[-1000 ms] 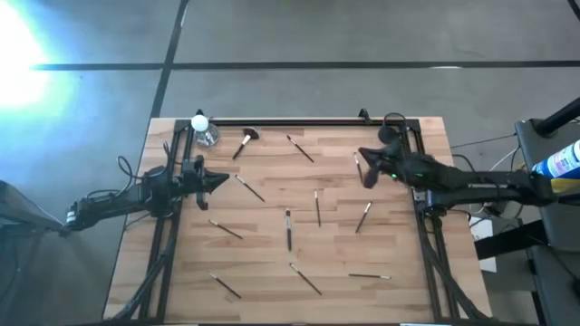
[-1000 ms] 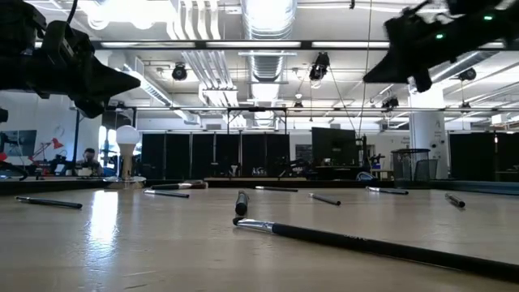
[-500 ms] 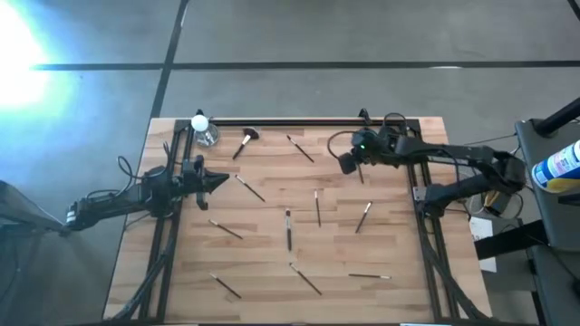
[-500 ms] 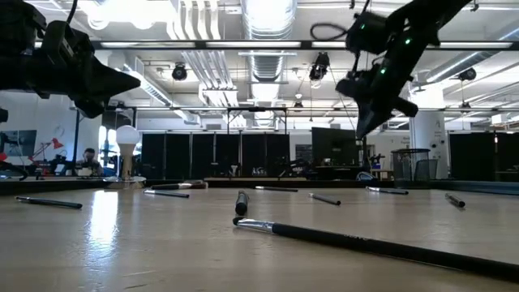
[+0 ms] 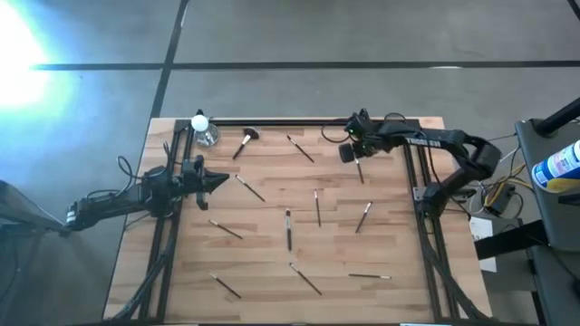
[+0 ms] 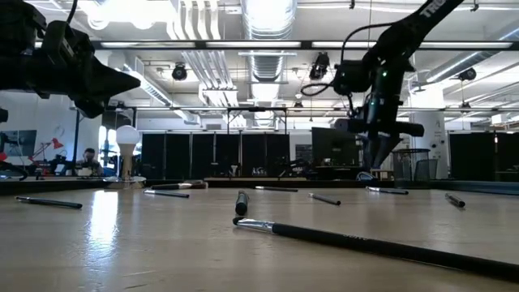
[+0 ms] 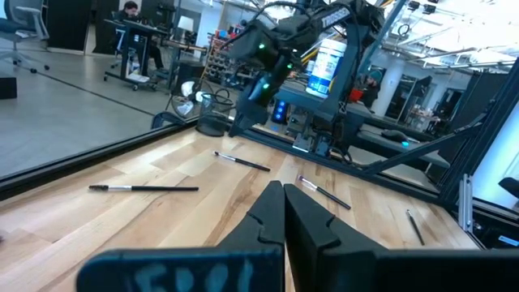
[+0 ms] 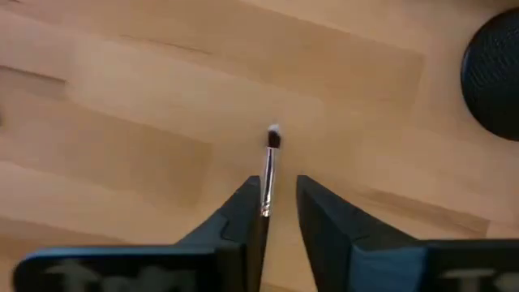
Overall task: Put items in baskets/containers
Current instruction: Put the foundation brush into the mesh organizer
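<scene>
- Wood table (image 5: 272,272), brushes scattered; open workshop behind.
- Right gripper (image 8: 278,212) slightly spread, thin brush (image 8: 268,166) below its fingers; only its wrist view shows this.
- Left gripper (image 7: 283,212) pressed together.

Wooden table (image 5: 272,263), scattered thin brushes (image 5: 288,230)

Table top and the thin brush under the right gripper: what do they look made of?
The table top looks like pale wood in joined strips with visible grain and a low sheen. The thin brush has a dark slim handle, perhaps painted wood or plastic, and a dark tip, pale at the very end, that looks like soft bristle. It lies below the right gripper fingers.
</scene>
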You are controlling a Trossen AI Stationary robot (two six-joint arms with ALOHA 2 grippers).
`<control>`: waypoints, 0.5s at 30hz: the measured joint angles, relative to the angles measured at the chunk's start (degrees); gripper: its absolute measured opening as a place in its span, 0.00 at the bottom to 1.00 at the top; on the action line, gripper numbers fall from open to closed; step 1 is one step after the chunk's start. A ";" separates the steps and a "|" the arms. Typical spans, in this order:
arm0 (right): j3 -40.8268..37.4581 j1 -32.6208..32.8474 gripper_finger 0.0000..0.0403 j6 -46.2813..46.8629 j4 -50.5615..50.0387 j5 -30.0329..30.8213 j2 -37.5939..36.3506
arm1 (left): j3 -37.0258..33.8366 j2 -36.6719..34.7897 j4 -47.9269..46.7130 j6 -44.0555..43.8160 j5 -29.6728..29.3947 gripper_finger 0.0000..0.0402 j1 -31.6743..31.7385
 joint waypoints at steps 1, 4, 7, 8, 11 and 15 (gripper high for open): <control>0.52 -0.18 0.23 -0.23 -0.83 -0.08 1.08 | -0.02 0.00 0.02 0.00 0.01 0.00 0.01; 2.30 -0.50 0.28 -1.28 -1.17 -0.05 4.12 | 0.00 0.02 0.02 0.01 0.01 0.00 0.01; 3.86 -0.92 0.31 -1.88 -2.11 -0.02 7.14 | 0.00 0.01 0.02 0.01 0.00 0.00 0.01; 4.29 -1.16 0.32 -1.95 -2.35 0.08 8.15 | 0.00 0.00 0.02 0.00 0.00 0.00 -0.01; 5.24 -2.03 0.32 -2.17 -2.41 0.20 10.31 | -0.02 0.00 0.02 0.02 -0.01 0.00 -0.01; 6.13 -3.13 0.30 -2.17 -2.42 0.63 12.32 | 0.00 0.02 0.02 0.00 -0.01 0.00 0.01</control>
